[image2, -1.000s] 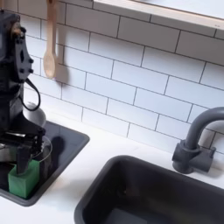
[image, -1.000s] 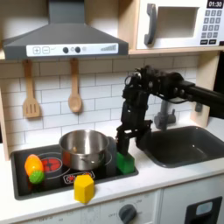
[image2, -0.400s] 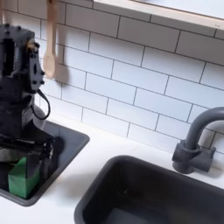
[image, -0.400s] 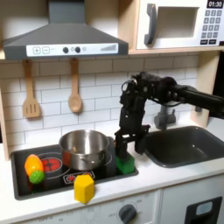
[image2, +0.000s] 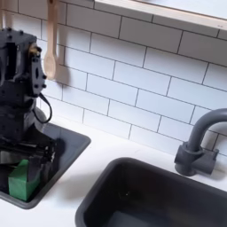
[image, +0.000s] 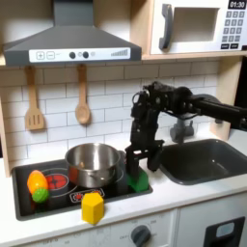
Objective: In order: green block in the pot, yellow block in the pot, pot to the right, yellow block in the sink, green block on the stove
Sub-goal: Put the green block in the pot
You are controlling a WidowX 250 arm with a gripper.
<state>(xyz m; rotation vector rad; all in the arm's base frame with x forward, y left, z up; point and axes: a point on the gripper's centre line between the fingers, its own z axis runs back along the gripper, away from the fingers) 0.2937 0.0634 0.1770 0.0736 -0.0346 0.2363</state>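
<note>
While the yellow block [image: 93, 206] sits at the stove's [image: 116, 196] front edge, the gripper [image: 136, 165] stands over the green block [image: 139, 179], one finger over it, the other off to its right; it does not grip it. Behind gleams the pot [image: 93, 163].

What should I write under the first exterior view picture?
Gripper lowered over the green block on the stove, beside the pot.

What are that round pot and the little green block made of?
The pot looks like shiny metal: silvery, with bright reflections on its wall. The green block looks like matte painted wood or plastic: flat, even colour without glints. Which one, I can't tell.
</note>
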